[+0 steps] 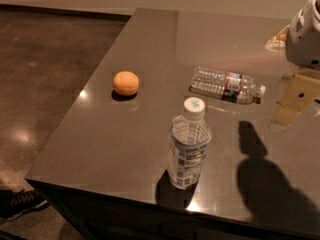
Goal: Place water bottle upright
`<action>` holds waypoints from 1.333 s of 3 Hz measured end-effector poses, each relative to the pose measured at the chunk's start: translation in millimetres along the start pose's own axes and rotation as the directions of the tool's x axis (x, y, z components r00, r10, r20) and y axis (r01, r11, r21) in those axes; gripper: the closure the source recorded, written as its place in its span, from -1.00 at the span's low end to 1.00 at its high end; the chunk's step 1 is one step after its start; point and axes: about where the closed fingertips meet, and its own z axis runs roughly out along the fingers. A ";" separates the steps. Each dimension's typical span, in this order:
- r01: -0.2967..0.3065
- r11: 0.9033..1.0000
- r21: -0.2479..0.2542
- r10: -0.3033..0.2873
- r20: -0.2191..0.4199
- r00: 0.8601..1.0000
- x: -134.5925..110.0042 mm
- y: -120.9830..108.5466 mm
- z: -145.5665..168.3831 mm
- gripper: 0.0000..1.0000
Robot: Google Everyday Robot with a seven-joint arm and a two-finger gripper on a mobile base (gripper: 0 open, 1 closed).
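The water bottle [226,85] is slim, clear and ribbed, with a red-and-dark label band and a small white cap. It lies on its side on the dark table [120,144], cap pointing right. My gripper [294,100] hangs at the right edge of the view, just right of the bottle's cap and apart from it, well above the table. The white arm housing [306,31] sits above it.
A wider bottle [188,146] with a white-blue label and green-marked cap stands upright near the table's front edge. An orange [125,83] lies at the left. The table's left and front edges drop to the floor. A black shoe [17,202] shows at bottom left.
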 end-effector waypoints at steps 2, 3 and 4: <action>0.000 1.000 -0.019 0.000 0.005 1.000 -5.5 -8.1 0.7 -1.00; -0.003 0.999 -0.040 0.003 0.000 1.000 -20.5 -32.2 10.4 -1.00; -0.015 0.999 -0.042 0.014 -0.012 1.000 -38.9 -63.1 28.7 -1.00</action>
